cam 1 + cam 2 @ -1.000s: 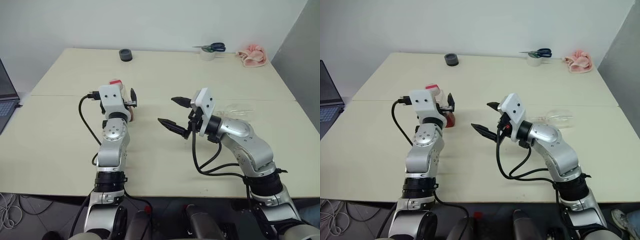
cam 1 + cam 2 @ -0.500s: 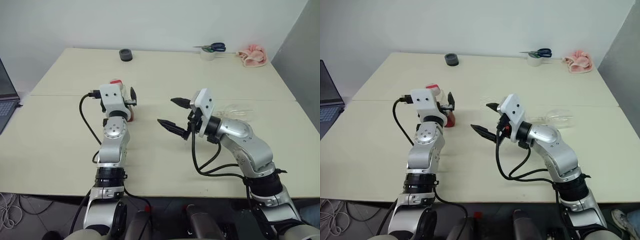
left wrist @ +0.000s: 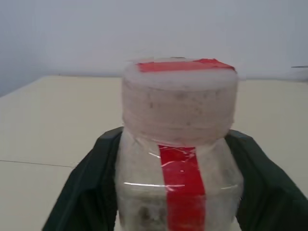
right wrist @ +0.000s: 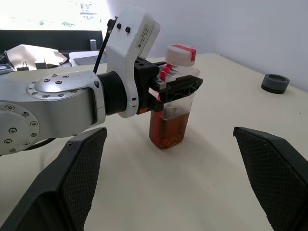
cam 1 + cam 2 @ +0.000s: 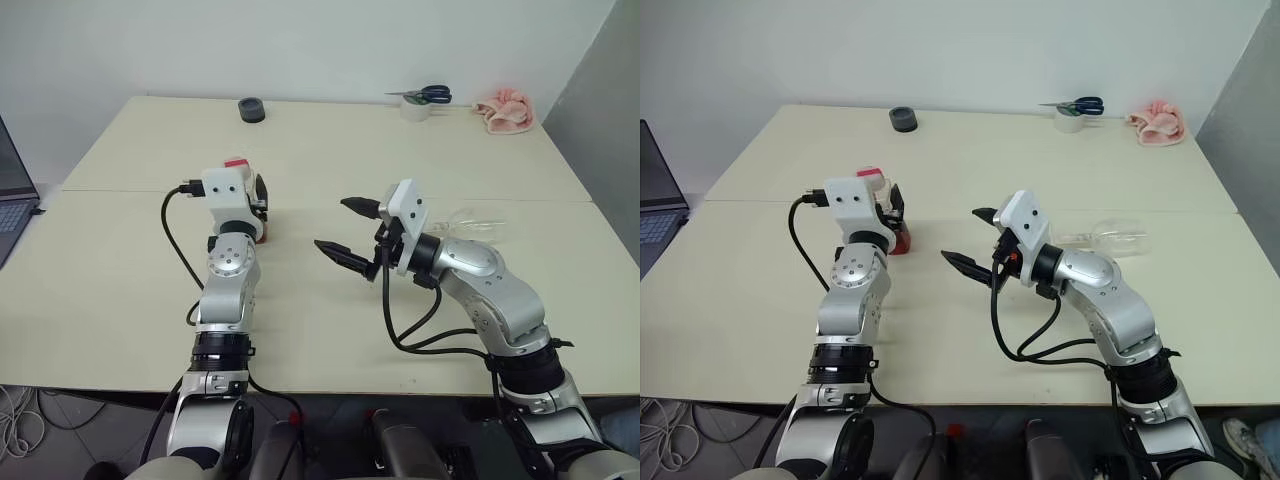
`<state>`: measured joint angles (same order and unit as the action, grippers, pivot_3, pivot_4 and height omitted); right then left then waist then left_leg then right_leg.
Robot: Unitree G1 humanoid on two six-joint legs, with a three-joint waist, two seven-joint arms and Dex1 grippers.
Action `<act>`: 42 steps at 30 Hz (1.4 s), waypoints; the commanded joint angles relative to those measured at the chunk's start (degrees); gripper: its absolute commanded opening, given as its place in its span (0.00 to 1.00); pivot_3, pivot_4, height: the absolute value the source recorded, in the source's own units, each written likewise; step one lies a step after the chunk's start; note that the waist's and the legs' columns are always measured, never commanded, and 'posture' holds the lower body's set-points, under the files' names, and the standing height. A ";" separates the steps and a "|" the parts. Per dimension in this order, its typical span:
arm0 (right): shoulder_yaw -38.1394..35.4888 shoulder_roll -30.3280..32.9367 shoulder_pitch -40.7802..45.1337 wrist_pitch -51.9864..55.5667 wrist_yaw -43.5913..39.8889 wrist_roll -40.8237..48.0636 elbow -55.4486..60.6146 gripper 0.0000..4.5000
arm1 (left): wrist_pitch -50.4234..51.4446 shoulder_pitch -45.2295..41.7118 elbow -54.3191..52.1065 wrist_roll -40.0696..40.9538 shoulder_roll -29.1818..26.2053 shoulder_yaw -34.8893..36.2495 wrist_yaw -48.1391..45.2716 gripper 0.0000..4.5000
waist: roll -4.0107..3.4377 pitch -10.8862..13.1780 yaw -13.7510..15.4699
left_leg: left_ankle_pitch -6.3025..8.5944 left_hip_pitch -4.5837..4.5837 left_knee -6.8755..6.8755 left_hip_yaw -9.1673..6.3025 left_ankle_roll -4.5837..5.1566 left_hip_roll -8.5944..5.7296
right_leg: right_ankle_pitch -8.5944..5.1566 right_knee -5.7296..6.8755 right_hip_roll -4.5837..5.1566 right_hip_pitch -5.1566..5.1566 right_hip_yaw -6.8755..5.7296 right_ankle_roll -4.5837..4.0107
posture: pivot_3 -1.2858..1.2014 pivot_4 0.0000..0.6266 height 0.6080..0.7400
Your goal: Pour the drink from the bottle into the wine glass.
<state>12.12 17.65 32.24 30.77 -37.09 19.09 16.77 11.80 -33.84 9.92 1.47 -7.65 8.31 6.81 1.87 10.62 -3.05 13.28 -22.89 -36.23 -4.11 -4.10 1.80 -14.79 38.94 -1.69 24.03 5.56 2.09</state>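
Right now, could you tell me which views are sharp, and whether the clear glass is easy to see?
Left wrist view: the bottle sits very near the lens and looks soft, its cap grainy. Right wrist view: the bottle and its drink are crisp, with bright windows washed out behind. Right eye view: evenly lit; the wine glass lies faint against the pale table.

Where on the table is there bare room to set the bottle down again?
The table is bare on the robot's left, beyond the left gripper closed on the bottle, and in the middle before the roll of black tape. It is crowded at the right gripper and the wine glass lying behind it.
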 commanded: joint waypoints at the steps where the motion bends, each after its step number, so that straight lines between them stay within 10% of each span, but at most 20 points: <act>1: -0.33 0.04 0.26 -0.18 0.26 0.07 2.70 1.00 | -1.75 -1.11 -0.73 -0.48 -0.80 0.24 -0.10 0.48 | 0.00 0.00 0.00 | 0.00 0.00 0.00 0.00 0.00 0.00 | 0.00 0.00 0.00 0.00 0.00 0.00 | 0.52 0.24 1.00; 17: -9.03 -3.55 16.15 25.38 9.45 7.25 -0.61 1.00 | 7.84 0.55 -12.20 11.86 -10.34 -3.61 -26.37 0.48 | -0.04 0.03 0.00 | -0.01 -0.10 0.07 -0.08 -0.02 -0.04 | 0.16 0.00 0.08 0.06 -0.11 -0.30 | 0.52 0.24 1.00; 33: -8.54 -10.30 17.42 22.31 15.76 6.16 -4.99 1.00 | 11.34 4.72 -21.81 15.25 -10.00 -8.31 -34.23 0.48 | -0.05 0.03 -0.25 | -0.02 -0.08 0.08 -0.06 0.00 -0.10 | 0.13 0.02 0.14 0.08 -0.10 -0.25 | 0.52 0.24 1.00; 42: -7.82 -11.37 16.91 22.02 16.33 6.30 -5.18 0.38 | 11.13 4.65 -21.24 15.09 -9.74 -8.71 -34.65 0.48 | -0.05 0.03 -0.26 | -0.02 -0.08 0.09 -0.06 0.01 -0.10 | 0.14 0.01 0.14 0.08 -0.10 -0.26 | 0.52 0.24 1.00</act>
<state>4.31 6.27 48.74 53.57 -21.07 25.54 10.33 23.97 -28.38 -8.73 15.88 -17.70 -0.39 -27.32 1.82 10.65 -3.30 13.27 -22.97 -36.14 -4.17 -4.10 1.70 -14.66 38.96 -1.55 24.11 5.46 1.84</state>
